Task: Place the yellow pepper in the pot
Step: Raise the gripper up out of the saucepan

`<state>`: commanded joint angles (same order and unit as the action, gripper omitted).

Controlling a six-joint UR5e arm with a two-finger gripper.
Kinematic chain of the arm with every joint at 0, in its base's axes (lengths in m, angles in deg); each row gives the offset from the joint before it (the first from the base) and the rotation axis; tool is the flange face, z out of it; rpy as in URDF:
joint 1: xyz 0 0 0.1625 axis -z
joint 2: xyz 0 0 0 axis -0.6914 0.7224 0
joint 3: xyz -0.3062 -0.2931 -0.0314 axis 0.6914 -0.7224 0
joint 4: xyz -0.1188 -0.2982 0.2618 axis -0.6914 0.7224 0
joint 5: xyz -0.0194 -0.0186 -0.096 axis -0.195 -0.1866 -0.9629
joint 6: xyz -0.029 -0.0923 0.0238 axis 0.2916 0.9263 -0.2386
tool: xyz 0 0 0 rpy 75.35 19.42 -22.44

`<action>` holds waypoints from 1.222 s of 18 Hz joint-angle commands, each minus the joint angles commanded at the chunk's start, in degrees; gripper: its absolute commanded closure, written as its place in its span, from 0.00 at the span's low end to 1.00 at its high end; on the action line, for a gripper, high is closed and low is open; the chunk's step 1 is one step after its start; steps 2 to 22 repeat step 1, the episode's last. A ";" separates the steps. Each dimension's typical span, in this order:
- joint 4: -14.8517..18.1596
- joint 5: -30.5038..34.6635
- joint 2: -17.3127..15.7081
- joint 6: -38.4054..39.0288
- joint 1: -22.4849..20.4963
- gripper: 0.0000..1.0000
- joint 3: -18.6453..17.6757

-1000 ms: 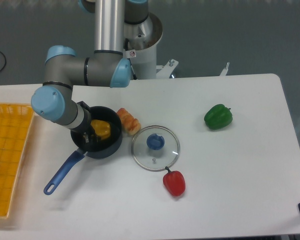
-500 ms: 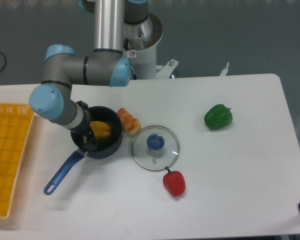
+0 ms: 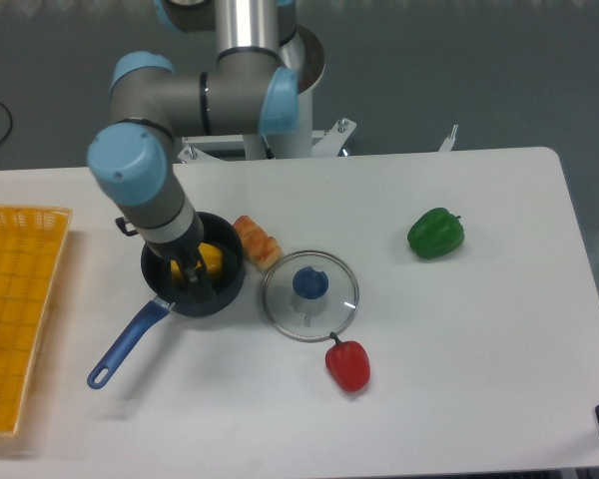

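we take the pot (image 3: pixel 193 271) as our landmark and work from the near edge of the table (image 3: pixel 459 399) outward. nearest to us, well to the pot's right and forward, lies the red pepper (image 3: pixel 347 364), touching the rim of the glass lid (image 3: pixel 310 295), which sits just beside the pot's right side. the pot's blue handle (image 3: pixel 126 345) runs forward and to the left, toward the yellow basket (image 3: pixel 20 309) lying well apart on the left.

inside the pot, the yellow pepper (image 3: pixel 210 261) shows as a bright patch against the dark wall, partly hidden by the gripper (image 3: pixel 189 278), which hangs over the pot's opening. we cannot tell whether the fingers are spread or pinching the pepper; the wrist covers them. just behind the pot's right rim rests the orange-striped bread piece (image 3: pixel 257 240), and far to the right sits the green pepper (image 3: pixel 436 233).

what has changed: compared with 0.5 s ago, the arm has swung. the elbow joint has moved from the pot's left to stand behind and above it, and the wrist now comes down onto the pot from behind rather than from the left. the pepper has stayed inside the pot, and the pot, lid and other pieces have not shifted.

we judge the placing to be essentially done: the pepper lies within the pot's walls, and what remains is to confirm release and lift clear without dragging the pot.
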<state>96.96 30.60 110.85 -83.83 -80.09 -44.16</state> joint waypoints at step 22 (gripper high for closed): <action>0.00 -0.09 0.00 -0.52 -0.18 0.00 0.00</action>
